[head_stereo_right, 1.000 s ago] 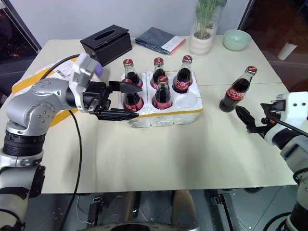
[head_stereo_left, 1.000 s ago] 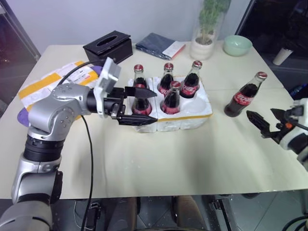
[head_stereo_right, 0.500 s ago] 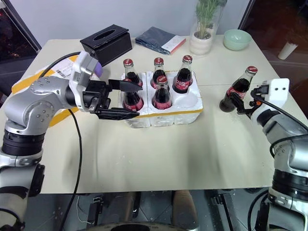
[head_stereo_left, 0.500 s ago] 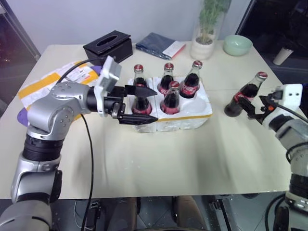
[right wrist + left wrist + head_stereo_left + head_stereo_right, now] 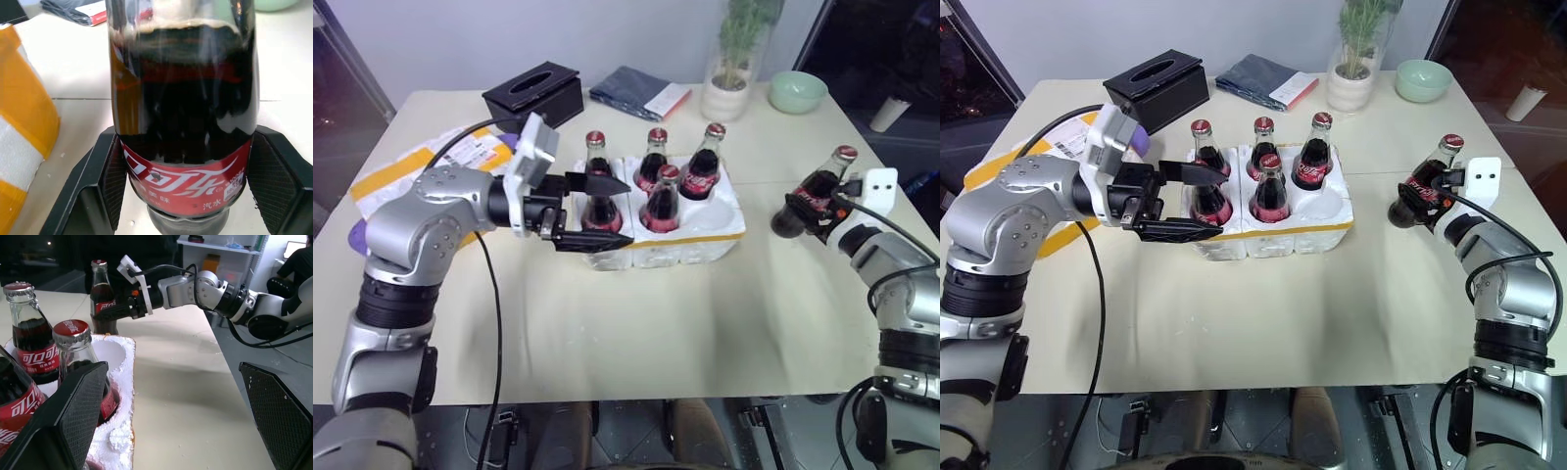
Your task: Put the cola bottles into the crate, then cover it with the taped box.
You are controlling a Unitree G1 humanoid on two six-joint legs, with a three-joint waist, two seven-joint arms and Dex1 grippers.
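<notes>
Right eye view: five bottles (image 5: 1270, 188) in the crate (image 5: 1295, 233); right gripper (image 5: 1417, 199) clamps the sixth bottle (image 5: 1427, 180) near the surface (image 5: 1332, 313) edge; left gripper (image 5: 1190, 202) gapes, empty.

Five small glass cola bottles (image 5: 662, 199) stand in the white styrofoam crate (image 5: 717, 235) at the middle of the cream counter (image 5: 636, 323); a sixth bottle (image 5: 813, 193) stands on the counter well to its right, a black tissue box (image 5: 534, 94) behind-left.
</notes>
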